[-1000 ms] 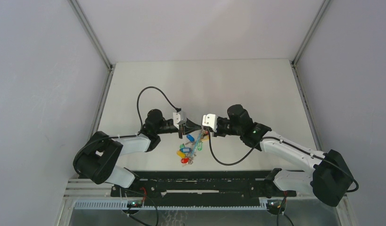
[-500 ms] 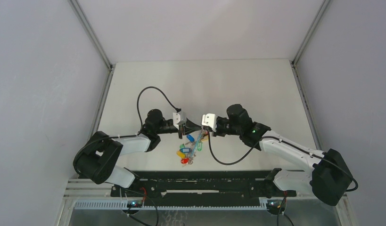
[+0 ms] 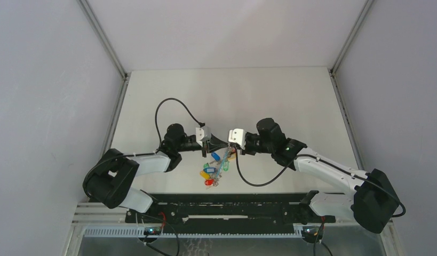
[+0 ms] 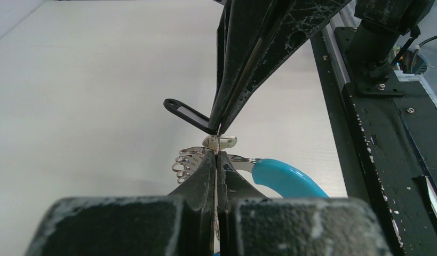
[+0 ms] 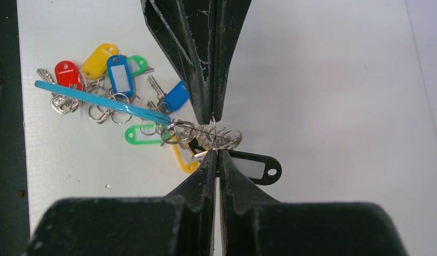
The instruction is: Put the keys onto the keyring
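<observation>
Here, arms bent inward, left pincer, right pincer clamped tip-to-tip on keyring

Illumination is bright, even and diffuse, falling from overhead. The matt white tabletop reads uniformly in the top view, and shadows beneath the arms are faint and soft-edged.

In the left wrist view the tabletop bleaches toward the upper left. The black, scuffed left gripper blurs nearest the lens, while the grey-and-turquoise keyring stays sharp.

In the right wrist view the bright plastic-tagged keys are crisp. The right gripper softens at its base.
</observation>
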Available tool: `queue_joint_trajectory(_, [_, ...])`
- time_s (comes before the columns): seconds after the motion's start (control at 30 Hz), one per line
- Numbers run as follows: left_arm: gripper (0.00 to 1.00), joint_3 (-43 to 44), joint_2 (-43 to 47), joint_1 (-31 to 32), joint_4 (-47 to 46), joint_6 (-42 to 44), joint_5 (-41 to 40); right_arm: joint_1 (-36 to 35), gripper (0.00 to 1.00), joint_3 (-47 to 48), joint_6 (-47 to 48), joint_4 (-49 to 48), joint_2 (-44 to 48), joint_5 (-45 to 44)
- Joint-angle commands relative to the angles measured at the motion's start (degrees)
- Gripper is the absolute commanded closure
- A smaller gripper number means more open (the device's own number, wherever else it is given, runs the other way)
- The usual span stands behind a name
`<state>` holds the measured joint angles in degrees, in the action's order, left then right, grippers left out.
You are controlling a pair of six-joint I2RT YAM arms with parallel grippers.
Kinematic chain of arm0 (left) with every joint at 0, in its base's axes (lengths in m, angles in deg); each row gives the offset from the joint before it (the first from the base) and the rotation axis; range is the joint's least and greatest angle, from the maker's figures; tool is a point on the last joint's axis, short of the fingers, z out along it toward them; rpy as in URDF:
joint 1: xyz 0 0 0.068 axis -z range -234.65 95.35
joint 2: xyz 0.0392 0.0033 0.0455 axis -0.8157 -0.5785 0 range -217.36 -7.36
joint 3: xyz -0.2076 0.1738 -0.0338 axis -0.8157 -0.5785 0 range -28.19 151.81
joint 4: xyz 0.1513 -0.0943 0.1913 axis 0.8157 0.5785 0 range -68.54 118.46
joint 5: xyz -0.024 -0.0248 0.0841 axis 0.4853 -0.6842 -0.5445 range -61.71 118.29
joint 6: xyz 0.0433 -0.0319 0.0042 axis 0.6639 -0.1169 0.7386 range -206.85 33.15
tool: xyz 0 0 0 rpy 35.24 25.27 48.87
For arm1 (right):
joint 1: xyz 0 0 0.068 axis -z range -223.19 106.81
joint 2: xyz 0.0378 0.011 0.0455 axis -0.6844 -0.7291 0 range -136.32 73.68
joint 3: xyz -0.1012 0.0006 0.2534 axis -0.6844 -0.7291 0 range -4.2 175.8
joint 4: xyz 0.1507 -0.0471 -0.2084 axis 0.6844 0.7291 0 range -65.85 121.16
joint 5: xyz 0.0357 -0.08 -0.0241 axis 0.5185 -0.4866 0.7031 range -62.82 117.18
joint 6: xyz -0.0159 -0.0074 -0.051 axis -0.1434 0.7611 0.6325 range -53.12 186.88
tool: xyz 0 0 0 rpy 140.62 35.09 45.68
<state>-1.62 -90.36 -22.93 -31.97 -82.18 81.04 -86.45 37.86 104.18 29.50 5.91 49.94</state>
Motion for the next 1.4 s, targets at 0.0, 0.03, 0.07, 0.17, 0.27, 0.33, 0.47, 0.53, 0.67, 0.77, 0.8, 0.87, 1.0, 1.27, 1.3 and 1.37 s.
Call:
queue_joint_trajectory(0.0, [1.0,1.11,0.14,-0.21,-1.77,0.74,0.39,-0.06,1.0,2.76,-0.69,0.91,2.1,0.08])
queue_joint_trajectory(0.03, [1.0,1.04,0.17,-0.25,-1.79,0.78,0.42,-0.06,1.0,2.78,-0.63,1.06,2.11,0.1])
queue_joint_trajectory(0.07, [1.0,1.05,0.13,-0.25,-1.77,0.8,0.39,-0.05,1.0,2.81,-0.65,1.15,2.11,0.19])
queue_joint_trajectory(0.17, [1.0,1.11,0.13,-0.25,-1.77,0.79,0.47,-0.04,1.0,2.79,-0.73,0.87,2.2,0.46])
queue_joint_trajectory(0.27, [1.0,1.13,0.16,-0.25,-1.74,0.78,0.61,-0.06,1.0,2.78,-0.88,0.18,2.07,0.53])
queue_joint_trajectory(0.33, [1.0,1.16,0.12,-0.25,-1.77,0.78,0.71,0.01,1.0,2.8,-0.94,-0.33,1.94,0.53])
queue_joint_trajectory(0.47, [1.0,1.13,0.13,-0.21,-1.77,0.78,0.85,0.02,1.0,2.76,-1.39,-1.18,1.68,0.68])
queue_joint_trajectory(0.53, [1.0,1.17,0.12,-0.18,-1.77,0.78,0.92,0.02,1.0,2.77,-1.59,-1.46,1.51,0.55])
queue_joint_trajectory(0.67, [1.0,1.21,0.04,-0.22,-1.77,0.77,0.93,0.02,1.0,2.76,-1.82,-1.82,1.41,0.76])
queue_joint_trajectory(0.77, [1.0,1.22,0.02,-0.25,-1.77,0.78,0.88,0.06,1.0,2.76,-1.84,-1.87,1.32,1.01])
queue_joint_trajectory(0.8, [1.0,1.25,-0.04,-0.26,-1.77,0.8,0.89,0.05,1.0,2.76,-1.82,-1.91,1.32,1.05])
queue_joint_trajectory(0.87, [1.0,1.23,-0.05,-0.22,-1.77,0.81,1.02,0.1,1.0,2.76,-1.86,-1.99,1.19,1.1])
queue_joint_trajectory(1.0, [1.0,1.27,0.01,-0.26,-1.77,0.74,0.99,0.03,1.0,2.76,-1.96,-2.09,1.15,1.5])
queue_joint_trajectory(1.27, [1.0,1.33,-0.12,-0.26,-1.77,0.72,1.06,0.04,1.0,2.95,-1.96,-2.09,0.98,1.87])
queue_joint_trajectory(1.3, [1.0,1.3,-0.14,-0.21,-1.76,0.63,1.12,0.03,1.0,2.94,-1.96,-2.09,0.97,1.78])
queue_joint_trajectory(1.37, [1.0,1.32,-0.14,-0.26,-1.77,0.66,1.14,0.02,1.0,3.03,-1.95,-2.05,0.88,1.83])
